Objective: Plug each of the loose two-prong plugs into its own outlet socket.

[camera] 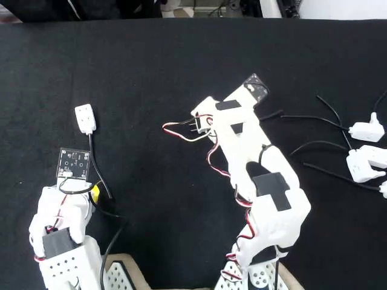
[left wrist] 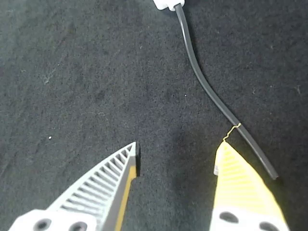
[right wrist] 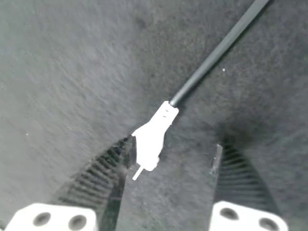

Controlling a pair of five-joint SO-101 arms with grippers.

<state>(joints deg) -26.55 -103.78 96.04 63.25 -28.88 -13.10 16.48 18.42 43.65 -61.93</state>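
A white two-prong plug (right wrist: 151, 137) on a black cable (right wrist: 216, 53) lies on the black cloth between the fingers of my right gripper (right wrist: 173, 144). The gripper is open, and the plug rests against one finger with its prongs pointing back toward the wrist. In the high view the right arm (camera: 242, 130) covers this plug, and its cable (camera: 272, 115) trails out to the right. My left gripper (left wrist: 179, 144) is open over bare cloth. A black cable (left wrist: 202, 82) runs past its yellow finger (left wrist: 240, 183) up to a white connector (camera: 84, 118).
Several more white connectors (camera: 366, 130) (camera: 366, 163) with black cables lie at the table's right edge. Red and white servo wires (camera: 181, 130) loop out beside the right arm. The black cloth (camera: 151, 66) covers the whole table.
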